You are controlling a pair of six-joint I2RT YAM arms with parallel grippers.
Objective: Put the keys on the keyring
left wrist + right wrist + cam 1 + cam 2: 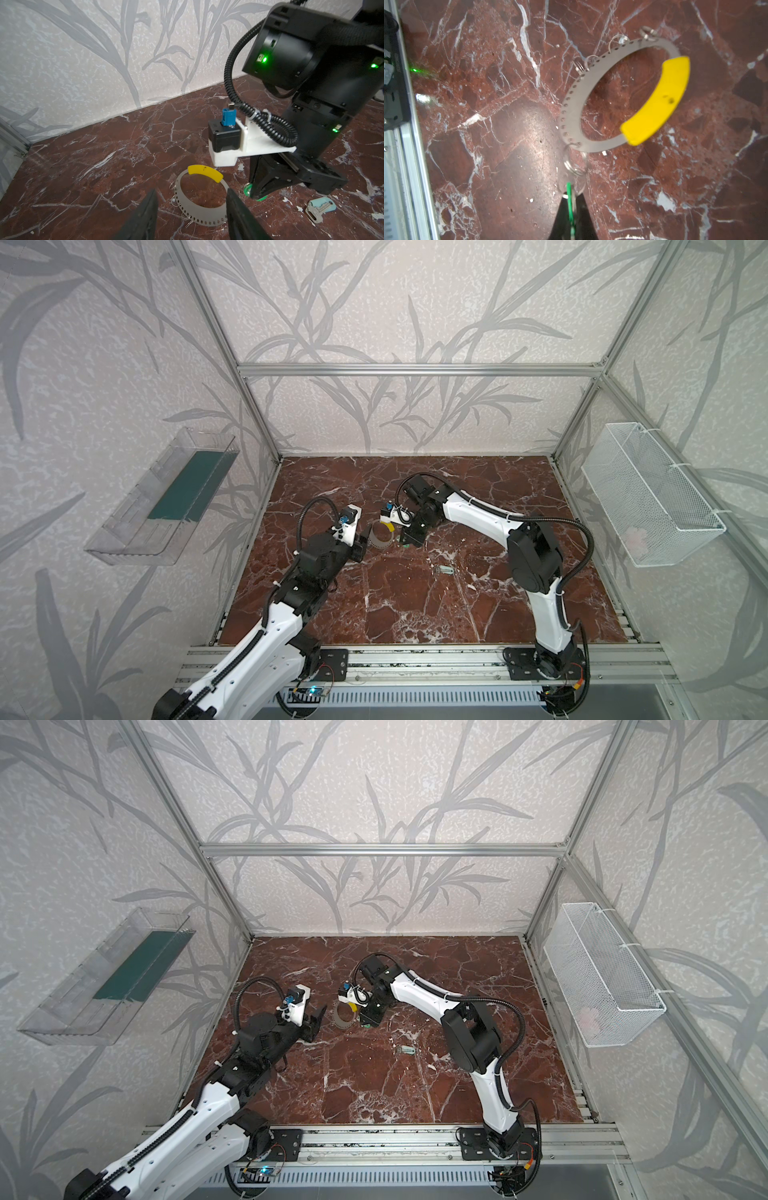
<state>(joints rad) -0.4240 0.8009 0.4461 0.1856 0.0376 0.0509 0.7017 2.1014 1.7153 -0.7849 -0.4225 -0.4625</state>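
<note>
On the tabletop the keyring rests tilted up between the arms, with the right tool clamped shut on a green key held edge-on, pointing at its holed band, and the left tool half open, empty, opposite.

High stereo, near wrists, share keyring

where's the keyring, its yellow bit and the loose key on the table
keyring point(572, 112), right wrist view, on the grey holed band
yellow segment point(660, 99), right wrist view, on its middle
loose key point(322, 206), left wrist view, on its pale tag
</note>
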